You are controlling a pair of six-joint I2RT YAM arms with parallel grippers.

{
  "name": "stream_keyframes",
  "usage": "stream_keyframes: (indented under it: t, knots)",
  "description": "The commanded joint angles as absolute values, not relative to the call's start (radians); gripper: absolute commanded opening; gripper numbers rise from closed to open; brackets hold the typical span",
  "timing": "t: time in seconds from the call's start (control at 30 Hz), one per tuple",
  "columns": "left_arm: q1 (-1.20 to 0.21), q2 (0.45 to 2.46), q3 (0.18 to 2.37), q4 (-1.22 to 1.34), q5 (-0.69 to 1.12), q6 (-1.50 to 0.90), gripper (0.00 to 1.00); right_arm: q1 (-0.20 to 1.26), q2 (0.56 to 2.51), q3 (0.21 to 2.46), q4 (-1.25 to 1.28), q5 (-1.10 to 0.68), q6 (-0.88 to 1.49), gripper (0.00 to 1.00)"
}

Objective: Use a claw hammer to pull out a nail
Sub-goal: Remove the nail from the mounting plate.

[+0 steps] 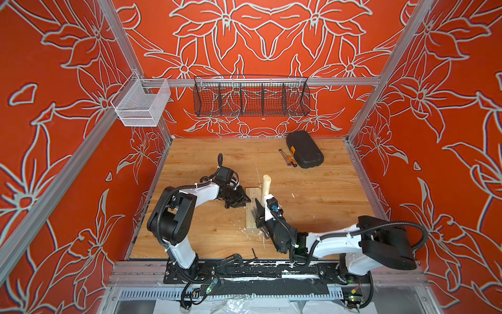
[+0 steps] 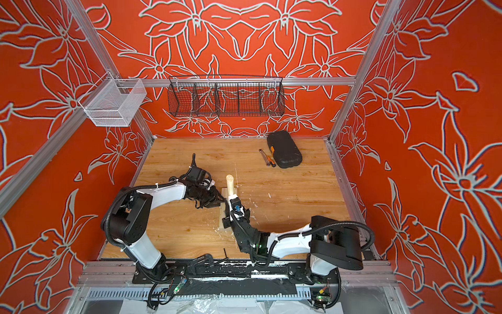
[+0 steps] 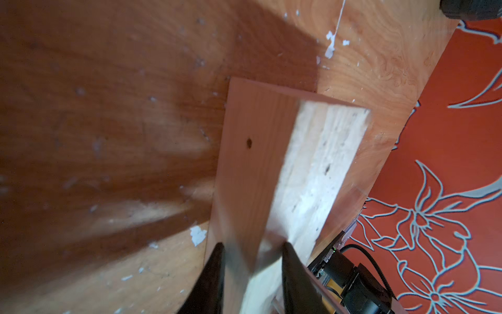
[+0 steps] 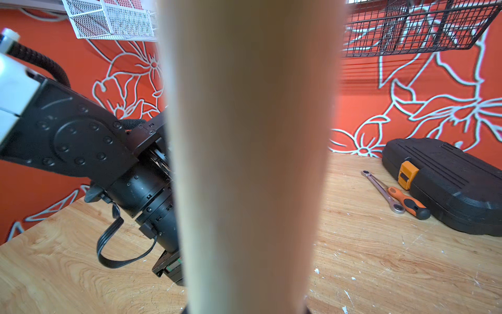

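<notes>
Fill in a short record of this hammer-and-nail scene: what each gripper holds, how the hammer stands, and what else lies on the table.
Left gripper: fingers apart against the edge of the wooden block, not gripping it
Right gripper: closed on the claw hammer, by its handle
Hammer: handle raised steeply above the block; head hidden
Nail: not visible
Elsewhere: black tool case, ratchet wrench and screwdriver, together at the far side

We see orange-red walls (image 1: 271,27) with pale flower outlines, framed by aluminium rails (image 1: 339,81). A black wire basket (image 1: 251,98) and a white mesh basket (image 1: 141,104) hang above the wood-grain tabletop (image 1: 326,190).
</notes>
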State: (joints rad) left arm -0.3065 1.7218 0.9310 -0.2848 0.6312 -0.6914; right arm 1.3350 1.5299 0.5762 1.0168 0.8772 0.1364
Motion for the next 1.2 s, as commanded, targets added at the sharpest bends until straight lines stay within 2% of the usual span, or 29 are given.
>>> stream_keyframes:
  t: [0.0, 0.5, 1.17]
  knots:
    - [-0.313, 1.773, 0.927, -0.338, 0.539, -0.707, 0.31, 1.352, 1.577, 0.595, 0.893, 0.888, 0.134, 0.0]
    - [-0.313, 1.727, 1.042, -0.431, 0.491, -0.672, 0.31, 1.259, 1.628, 0.715, 0.86, 0.881, 0.129, 0.0]
    - [-0.31, 1.85, 1.071, -0.391, 0.508, -0.671, 0.31, 1.179, 1.708, 0.819, 0.911, 0.798, 0.115, 0.0]
